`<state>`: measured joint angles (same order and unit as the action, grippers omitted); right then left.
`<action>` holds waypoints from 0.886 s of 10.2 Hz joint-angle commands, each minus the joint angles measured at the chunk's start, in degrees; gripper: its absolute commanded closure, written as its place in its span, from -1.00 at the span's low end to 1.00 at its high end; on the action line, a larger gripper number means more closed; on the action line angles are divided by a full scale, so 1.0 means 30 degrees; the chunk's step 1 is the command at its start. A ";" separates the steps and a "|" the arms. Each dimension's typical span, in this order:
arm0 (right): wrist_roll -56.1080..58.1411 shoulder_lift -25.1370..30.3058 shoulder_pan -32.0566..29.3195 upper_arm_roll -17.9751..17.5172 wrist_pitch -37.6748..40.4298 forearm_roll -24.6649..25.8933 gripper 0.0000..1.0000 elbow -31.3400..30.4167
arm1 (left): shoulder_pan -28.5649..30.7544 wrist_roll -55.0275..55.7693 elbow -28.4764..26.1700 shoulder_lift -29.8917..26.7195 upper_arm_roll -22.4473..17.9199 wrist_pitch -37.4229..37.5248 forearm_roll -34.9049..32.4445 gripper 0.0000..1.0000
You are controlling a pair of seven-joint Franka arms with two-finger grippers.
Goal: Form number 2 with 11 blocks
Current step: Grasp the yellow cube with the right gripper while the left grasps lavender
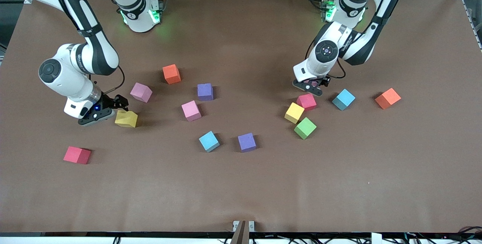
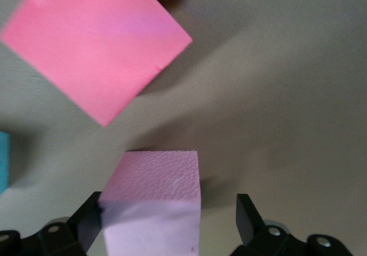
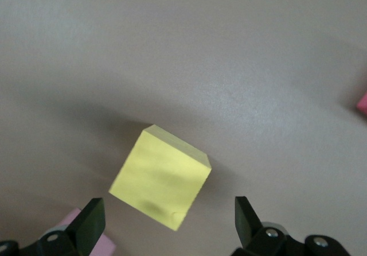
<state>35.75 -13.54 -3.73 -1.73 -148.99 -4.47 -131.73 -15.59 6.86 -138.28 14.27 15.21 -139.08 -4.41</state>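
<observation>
The part of the counter (image 1: 241,191) nearest the front camera is wide and bare. Three blocks crowd together: a red block (image 1: 306,101), a yellow block (image 1: 294,113) and a green block (image 1: 305,128). A pink block (image 2: 150,201) fills the gap in the open left claw (image 2: 166,221).

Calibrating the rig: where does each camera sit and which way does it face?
Front: high across the table, facing both arms.
Left wrist: on that arm, looking down past the open left gripper at a pink block and red block.
Right wrist: likewise, open right gripper over a yellow block.
Shared: front also shows yellow block, red block.
</observation>
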 commanded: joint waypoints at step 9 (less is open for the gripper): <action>1.3155 -0.1080 0.0276 -0.0098 -0.1342 -0.0064 -1.00 -0.0063 | 0.0478 0.0377 -0.0138 0.0370 0.0028 0.0949 0.0005 -0.02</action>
<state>71.63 -15.82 -2.63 -1.89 -152.03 -4.44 -131.74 -14.85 7.00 -138.54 15.84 15.11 -137.12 -4.41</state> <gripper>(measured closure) 0.000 0.075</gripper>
